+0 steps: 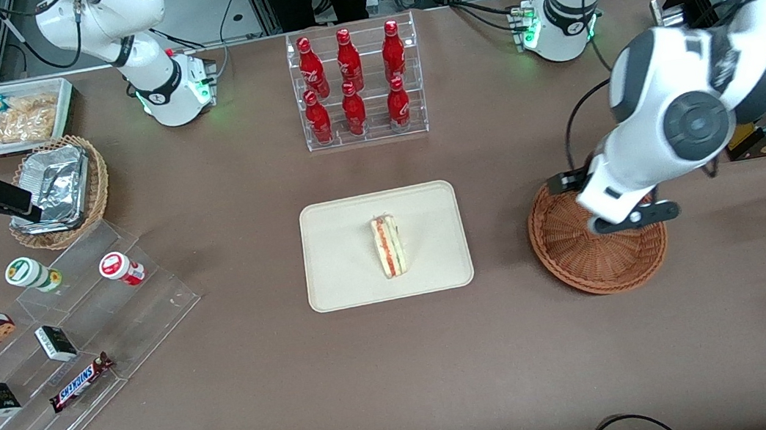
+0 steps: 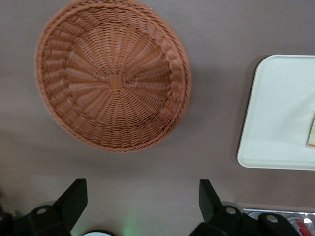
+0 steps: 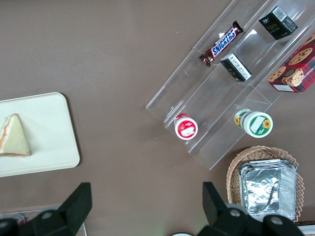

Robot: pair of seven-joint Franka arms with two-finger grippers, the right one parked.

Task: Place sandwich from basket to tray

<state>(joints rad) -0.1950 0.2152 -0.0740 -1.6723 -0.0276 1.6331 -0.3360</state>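
Tool (image 2: 140, 201) hangs spread above the basket (image 1: 598, 246), holding nothing.

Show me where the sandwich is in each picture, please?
Front view: the sandwich lies on the cream tray, beside the empty basket; the open gripper hangs above that basket.
Left wrist view: only a sliver of the sandwich shows, on the tray.
Right wrist view: the sandwich lies on the tray.
Shared landmark: the tray.

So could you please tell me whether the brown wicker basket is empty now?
Empty: the basket shows only bare weave. The sandwich lies on the tray, and the gripper hangs above the basket, fingers open.
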